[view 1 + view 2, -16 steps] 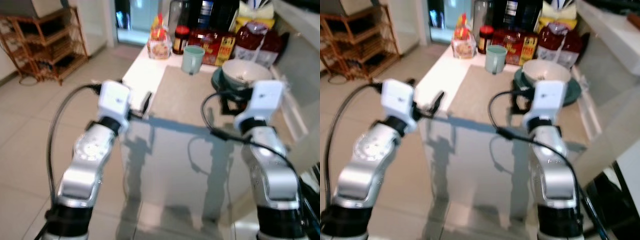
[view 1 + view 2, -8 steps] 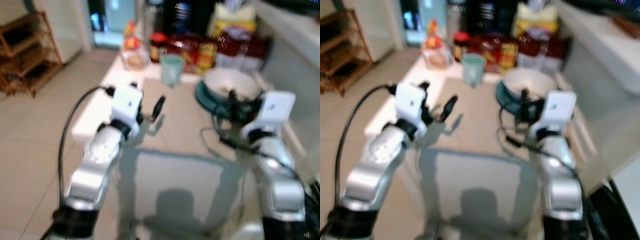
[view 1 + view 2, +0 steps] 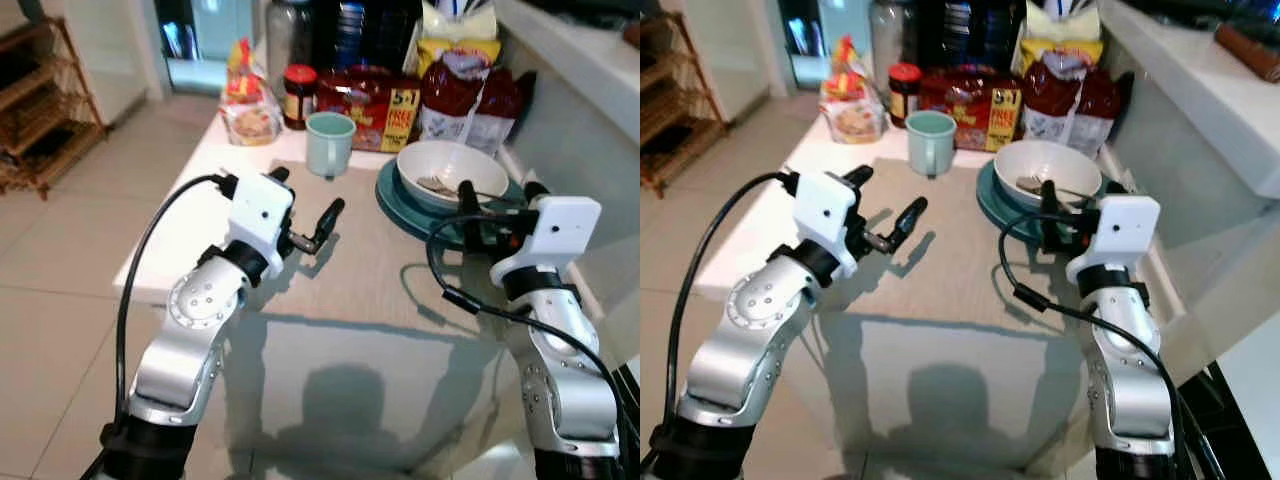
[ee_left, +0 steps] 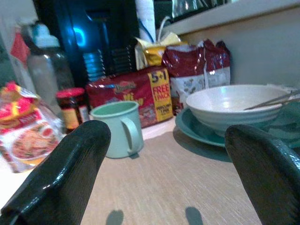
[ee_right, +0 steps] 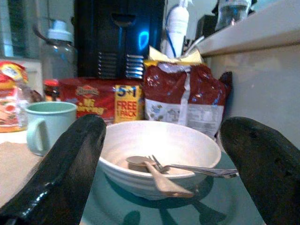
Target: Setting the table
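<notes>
Bowl (image 5: 159, 157) upright on teal plate (image 3: 400, 196), cutlery handles toward wide-open right gripper (image 3: 495, 205).

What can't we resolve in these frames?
- Cutlery count in the white bowl: right wrist view, handles overlap.
- Jar label: head views, too small.
- Teal plate far rim: bowl covers it.
- Red bags text: too small.
- Black appliance: cut off by top edge.
</notes>
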Available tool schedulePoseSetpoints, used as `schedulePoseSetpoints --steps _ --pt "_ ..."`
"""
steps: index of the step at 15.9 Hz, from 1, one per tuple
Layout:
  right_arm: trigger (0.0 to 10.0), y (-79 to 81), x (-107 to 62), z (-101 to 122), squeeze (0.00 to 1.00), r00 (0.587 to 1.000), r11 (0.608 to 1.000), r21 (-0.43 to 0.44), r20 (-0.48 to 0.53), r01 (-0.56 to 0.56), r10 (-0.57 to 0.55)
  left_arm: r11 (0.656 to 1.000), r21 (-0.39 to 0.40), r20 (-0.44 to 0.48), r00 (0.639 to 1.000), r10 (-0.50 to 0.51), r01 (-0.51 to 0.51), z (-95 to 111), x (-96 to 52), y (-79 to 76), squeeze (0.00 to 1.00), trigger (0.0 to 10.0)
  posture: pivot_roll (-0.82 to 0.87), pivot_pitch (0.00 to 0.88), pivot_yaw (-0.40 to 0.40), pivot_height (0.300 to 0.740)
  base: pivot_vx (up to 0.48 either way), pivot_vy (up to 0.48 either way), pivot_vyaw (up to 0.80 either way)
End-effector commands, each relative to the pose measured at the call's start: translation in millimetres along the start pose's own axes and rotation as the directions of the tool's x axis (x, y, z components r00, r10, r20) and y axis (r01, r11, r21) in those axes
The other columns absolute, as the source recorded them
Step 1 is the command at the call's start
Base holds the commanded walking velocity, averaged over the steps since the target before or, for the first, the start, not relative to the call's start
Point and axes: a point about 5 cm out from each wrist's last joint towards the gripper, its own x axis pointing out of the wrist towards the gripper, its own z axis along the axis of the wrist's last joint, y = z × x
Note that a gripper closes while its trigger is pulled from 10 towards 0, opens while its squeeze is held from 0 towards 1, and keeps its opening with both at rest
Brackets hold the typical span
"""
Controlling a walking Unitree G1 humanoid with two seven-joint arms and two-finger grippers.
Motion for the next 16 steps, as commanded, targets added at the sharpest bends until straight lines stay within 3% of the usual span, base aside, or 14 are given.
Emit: schedulePoseSetpoints --steps 1,9,16 --pt "10.0 -3.8 0.0 6 0.00 0.999 1.000 -0.014 0.032 0.007 -0.007 1.000 -0.001 0.008 1.000 -0.023 0.023 2 -0.9 -3.3 0.00 10.0 0.07 0.000 -0.062 0.740 0.000 0.000 0.00" --pt "10.0 3.3 2.4 -6 0.00 0.995 0.996 -0.019 -0.051 -0.087 0.086 0.998 0.002 0.002 0.998 -0.062 0.062 3 -1.5 -6.8 0.00 10.0 0.07 0.000 -0.063 0.740 0.000 0.000 0.00" --pt "10.0 -6.1 17.2 -7 0.00 0.998 0.999 0.010 -0.050 0.031 -0.030 0.999 0.016 -0.012 0.999 -0.051 0.052 4 1.6 -5.1 0.00 10.0 0.07 0.003 -0.058 0.740 0.000 0.000 0.00"
